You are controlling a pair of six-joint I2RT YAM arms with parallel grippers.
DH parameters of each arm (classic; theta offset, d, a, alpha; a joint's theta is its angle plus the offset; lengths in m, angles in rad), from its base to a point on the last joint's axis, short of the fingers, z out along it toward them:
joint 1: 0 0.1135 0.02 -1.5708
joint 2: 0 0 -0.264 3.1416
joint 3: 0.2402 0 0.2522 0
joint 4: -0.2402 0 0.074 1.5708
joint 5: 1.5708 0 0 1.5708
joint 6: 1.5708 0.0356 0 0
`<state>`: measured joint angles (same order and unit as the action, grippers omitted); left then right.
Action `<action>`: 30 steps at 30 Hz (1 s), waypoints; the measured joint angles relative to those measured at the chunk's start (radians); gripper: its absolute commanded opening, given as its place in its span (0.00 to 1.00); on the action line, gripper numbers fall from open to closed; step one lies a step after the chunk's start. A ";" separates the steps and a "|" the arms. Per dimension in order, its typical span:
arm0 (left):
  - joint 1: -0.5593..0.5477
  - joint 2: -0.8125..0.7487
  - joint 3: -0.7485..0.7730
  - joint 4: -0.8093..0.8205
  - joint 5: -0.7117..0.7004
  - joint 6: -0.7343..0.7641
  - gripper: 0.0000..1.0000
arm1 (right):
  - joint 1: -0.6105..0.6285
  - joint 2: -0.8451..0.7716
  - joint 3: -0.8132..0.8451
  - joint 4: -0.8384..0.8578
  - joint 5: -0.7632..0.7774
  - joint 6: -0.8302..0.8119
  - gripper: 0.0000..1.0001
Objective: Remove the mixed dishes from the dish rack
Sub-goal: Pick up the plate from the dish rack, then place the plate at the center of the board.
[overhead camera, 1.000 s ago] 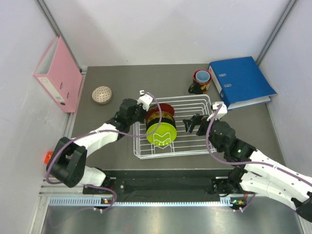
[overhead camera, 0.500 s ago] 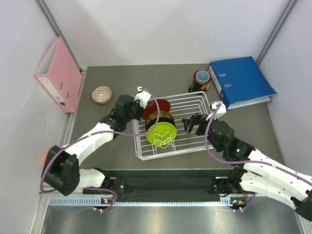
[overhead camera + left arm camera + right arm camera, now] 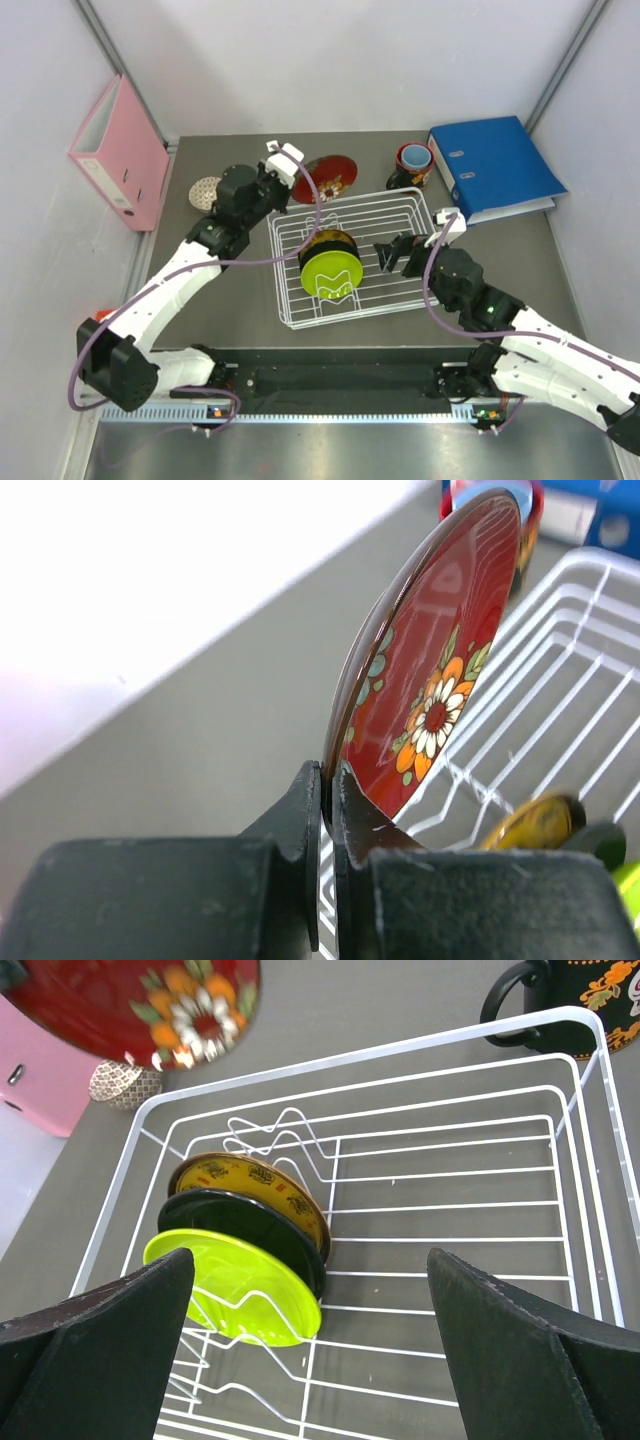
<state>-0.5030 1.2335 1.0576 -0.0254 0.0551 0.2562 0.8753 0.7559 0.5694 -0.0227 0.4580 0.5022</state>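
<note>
pink binder [image 3: 118, 155]: standing, far-left by wall | blue binder [image 3: 495, 168]: lying flat, far-right corner | table [image 3: 230, 300]: dark grey

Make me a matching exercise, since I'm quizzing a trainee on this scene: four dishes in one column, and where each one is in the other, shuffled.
Things:
1. red dish
2. green dish
3. mug
4. beige bowl

Places:
A. standing in the rack
B. on the table next to the blue binder
C. pinched in the left gripper, outside the rack
D. on the table near the pink binder

Pairs: 1-C, 2-A, 3-B, 4-D
</note>
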 measured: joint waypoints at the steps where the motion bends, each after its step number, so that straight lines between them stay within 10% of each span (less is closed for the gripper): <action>1: 0.000 -0.004 0.014 0.001 0.000 0.000 0.00 | 0.000 -0.003 0.000 0.000 0.000 0.000 1.00; 11: 0.025 0.050 0.166 -0.062 -0.176 -0.129 0.00 | 0.000 -0.029 0.000 -0.001 0.000 0.000 1.00; 19: 0.341 0.330 0.554 -0.209 -0.074 -0.682 0.00 | 0.000 -0.076 0.000 -0.024 0.002 0.007 1.00; 30: 0.508 0.721 0.559 -0.119 0.223 -1.272 0.00 | 0.000 -0.139 0.002 -0.055 0.003 0.018 1.00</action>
<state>0.0051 1.9549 1.6165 -0.1440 0.2779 -1.0161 0.8757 0.6167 0.5713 -0.0772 0.4606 0.5198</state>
